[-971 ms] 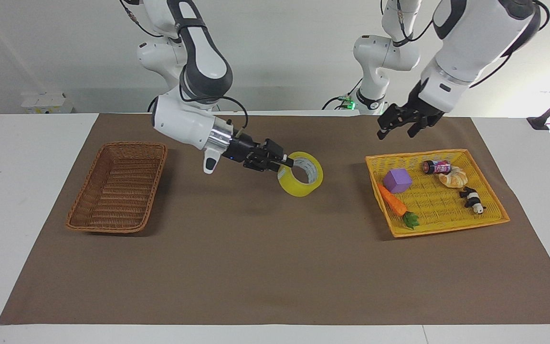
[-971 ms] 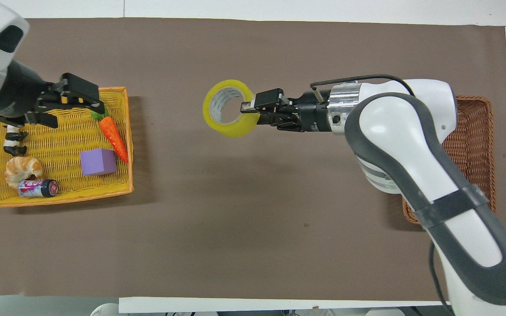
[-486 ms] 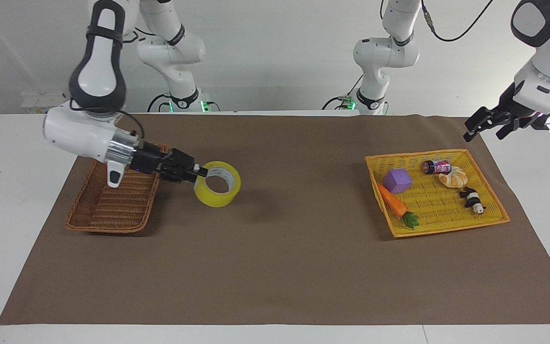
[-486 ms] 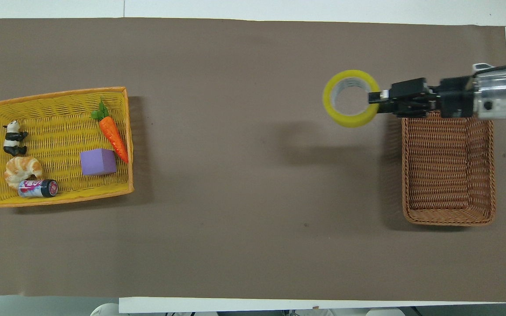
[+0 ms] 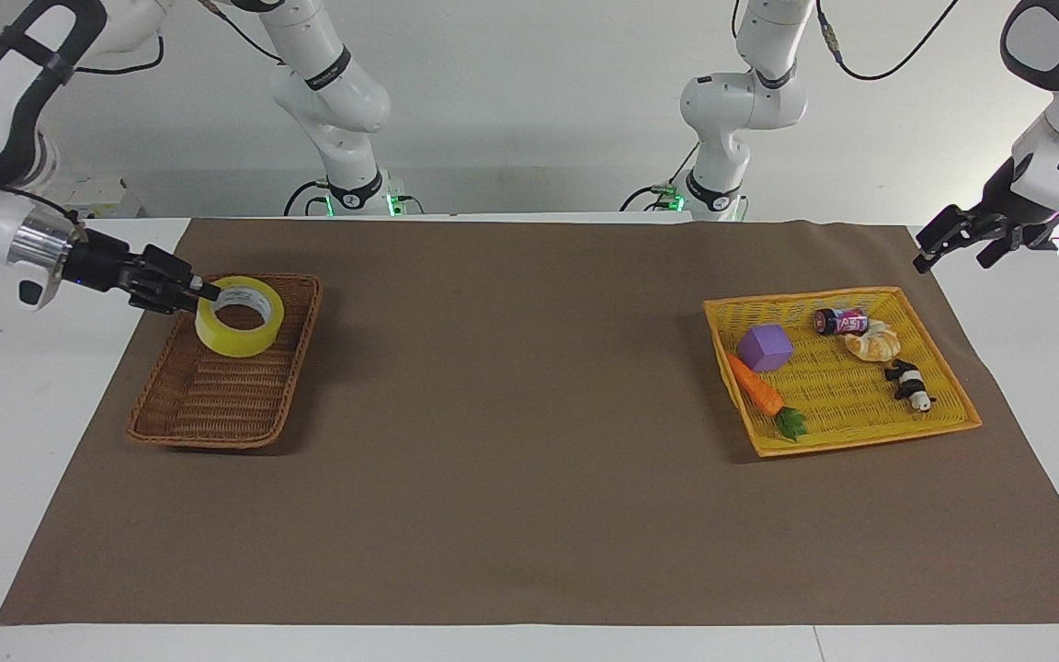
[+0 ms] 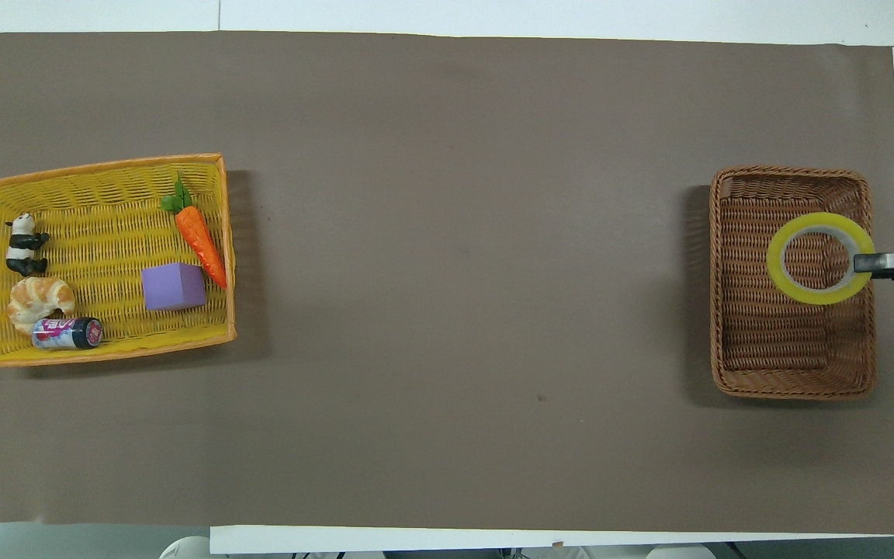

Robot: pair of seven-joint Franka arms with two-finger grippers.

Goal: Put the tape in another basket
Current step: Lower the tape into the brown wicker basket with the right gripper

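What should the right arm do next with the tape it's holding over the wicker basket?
Probably lower and release. The right gripper pinches the tape by its wall, tilted, above the basket, seemingly off the weave. The left gripper waits.

We count two baskets: one brown wicker basket and one yellow tray-basket. We see one tape roll. In the yellow one we count five items: one carrot, one purple cube, one can, one croissant, one panda figure
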